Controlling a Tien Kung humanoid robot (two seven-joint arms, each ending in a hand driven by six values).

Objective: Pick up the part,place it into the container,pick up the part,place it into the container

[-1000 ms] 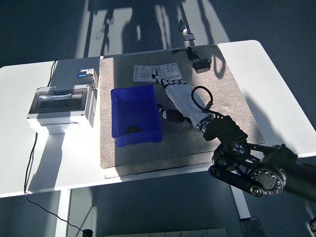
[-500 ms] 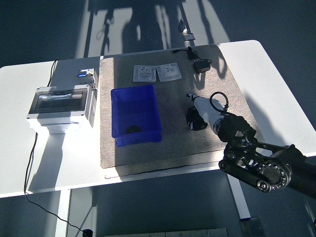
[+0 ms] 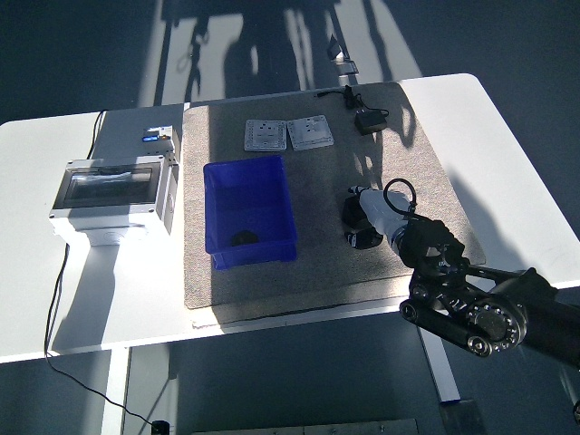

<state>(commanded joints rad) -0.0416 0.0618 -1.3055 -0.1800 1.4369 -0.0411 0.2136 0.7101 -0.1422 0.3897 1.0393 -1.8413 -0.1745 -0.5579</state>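
You see the right hand (image 3: 361, 215) on the mat (image 3: 399, 163), right of the blue container (image 3: 272, 195); grip state unclear. One dark part (image 3: 243, 238) lies inside.

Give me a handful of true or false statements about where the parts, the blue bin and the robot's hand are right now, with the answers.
1. The blue bin is empty. False: one dark part lies inside, near its front wall.
2. Two grey square plates lie side by side beyond the bin. True.
3. The right hand is at a black part on the mat, right of the bin. True.
4. The left hand reaches over the bin. False: no left hand is in view.
5. The grey box with a clear lid sits on the mat. False: it sits on the white table, left of the mat.
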